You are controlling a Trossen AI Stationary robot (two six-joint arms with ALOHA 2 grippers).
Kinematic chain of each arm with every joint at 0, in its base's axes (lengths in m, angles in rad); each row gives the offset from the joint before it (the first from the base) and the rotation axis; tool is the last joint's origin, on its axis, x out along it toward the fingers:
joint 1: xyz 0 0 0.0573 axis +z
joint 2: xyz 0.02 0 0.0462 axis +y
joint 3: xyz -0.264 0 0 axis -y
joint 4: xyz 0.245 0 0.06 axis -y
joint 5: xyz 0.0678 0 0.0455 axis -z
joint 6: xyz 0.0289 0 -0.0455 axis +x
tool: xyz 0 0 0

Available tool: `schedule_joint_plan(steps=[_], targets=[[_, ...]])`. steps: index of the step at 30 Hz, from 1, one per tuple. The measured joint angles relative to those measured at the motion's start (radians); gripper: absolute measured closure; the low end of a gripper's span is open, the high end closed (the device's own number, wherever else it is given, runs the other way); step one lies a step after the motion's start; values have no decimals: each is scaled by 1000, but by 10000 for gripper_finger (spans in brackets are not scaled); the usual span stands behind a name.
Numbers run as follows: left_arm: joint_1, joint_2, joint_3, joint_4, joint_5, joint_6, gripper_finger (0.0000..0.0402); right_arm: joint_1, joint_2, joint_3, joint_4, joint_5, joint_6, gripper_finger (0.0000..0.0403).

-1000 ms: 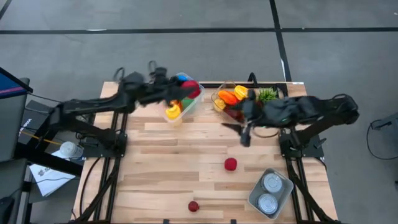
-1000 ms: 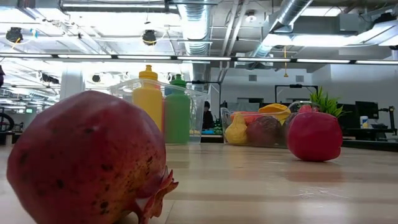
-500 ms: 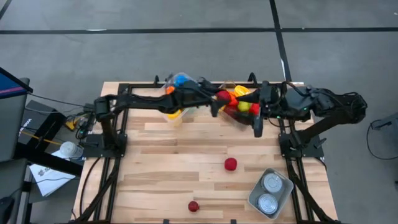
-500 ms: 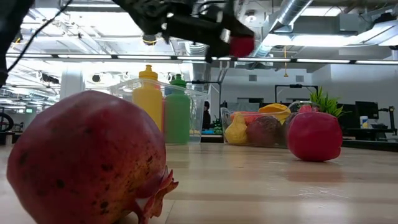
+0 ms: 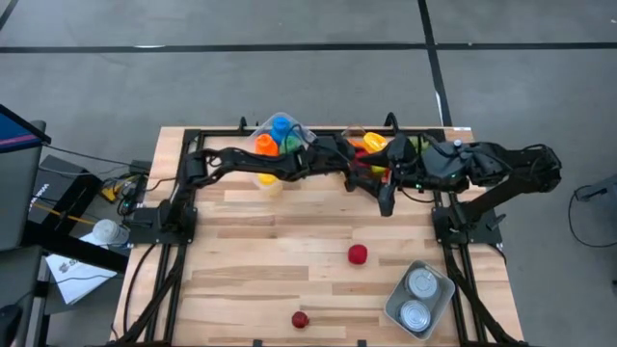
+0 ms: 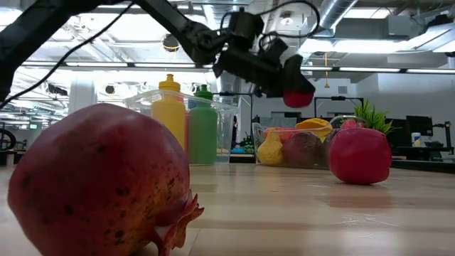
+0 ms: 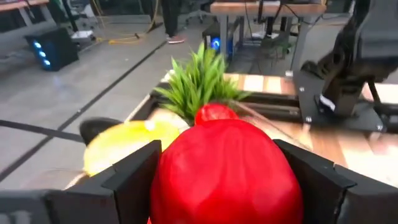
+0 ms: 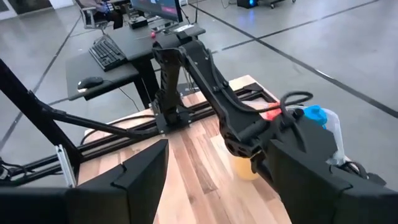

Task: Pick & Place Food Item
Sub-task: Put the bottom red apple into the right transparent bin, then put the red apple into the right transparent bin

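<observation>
Wooden slat table [image 5: 241, 260], open workshop beyond. Left gripper [image 7: 217, 180] pinches red fruit [image 7: 225, 171] between both fingers, raised over fruit bin [image 5: 359, 154] at far edge, likely for release into bin. Right gripper [image 8: 211, 177] spread, holding nothing, waiting beside bin. Bottle bin [image 5: 280, 145] just beside. Apple [image 5: 358, 254], pomegranate [image 5: 300, 319] loose on table, well apart; tin tray [image 5: 418, 300] at near right corner.

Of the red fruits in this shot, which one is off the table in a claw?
The red fruit clamped in the left claw, up over the food bin. The pomegranate and apple lie on the table.
</observation>
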Motion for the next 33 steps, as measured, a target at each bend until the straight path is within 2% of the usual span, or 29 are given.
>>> schedule_joint_plan(steps=[15, 28, 31, 33], targets=[[50, 99, -1, 33, 17, -4, 119, 0, 2, 0, -10, 0, 4, 138], [51, 95, 0, 37, 19, 1, 31, 0, 2, 0, -33, 0, 4, 138], [51, 53, -1, -10, 20, 3, 23, 0, 2, 0, -35, 0, 4, 138], [51, -17, -1, -79, 27, 10, 22, 1, 2, 0, -44, -1, 4, 138]])
